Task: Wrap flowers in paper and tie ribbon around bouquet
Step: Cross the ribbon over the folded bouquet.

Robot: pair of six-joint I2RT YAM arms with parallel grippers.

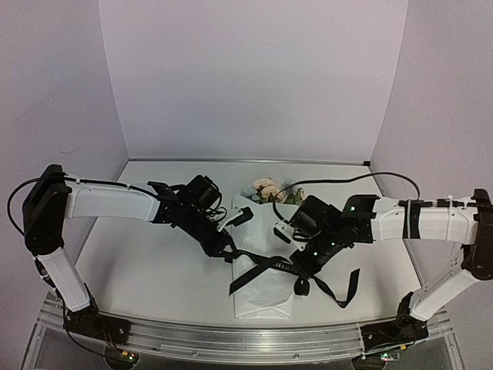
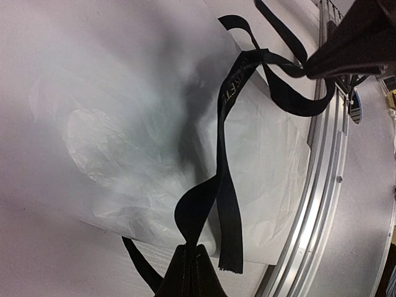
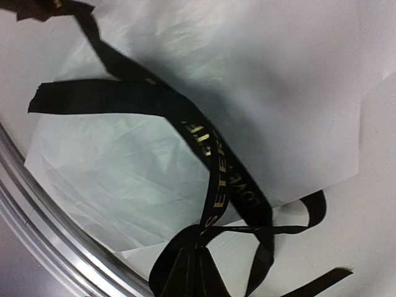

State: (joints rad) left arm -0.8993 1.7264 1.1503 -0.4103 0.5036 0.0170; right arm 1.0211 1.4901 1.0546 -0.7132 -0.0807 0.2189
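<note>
**Tying under way:** Two robot arms work a black ribbon [image 1: 266, 264] over a paper-wrapped bouquet [image 1: 262, 297]. The bouquet lies near the front edge of the table [image 1: 154, 270], its wide end turned away from the arm bases, where the peach-cream flowers [image 1: 266, 188] peep out.

The wrapping looks done, and tying is the step in hand. The left gripper [image 1: 229, 253], jaws pressed together, pinches one stretch of the ribbon just beside the cone's left edge. The right gripper [image 1: 299, 270], likewise closed, pinches another stretch at the cone's right side.

Between them the ribbon runs across the top of the white paper [image 2: 124, 142] and appears lifted clear of it in the wrist views. A loop and loose tails trail toward the right arm and the aluminium rail [image 2: 322, 185]. Gold lettering shows along the band in the right wrist view.

Whether the ribbon passes beneath the cone, or whether any knot has formed, cannot be told from these views.

By the look of it, the next move calls for the two ends to be crossed and drawn snug round the cone. Gentle tension seems wise, since the thin paper could crumple or tear, and the light bundle could slide if either arm pulls too hard.
</note>
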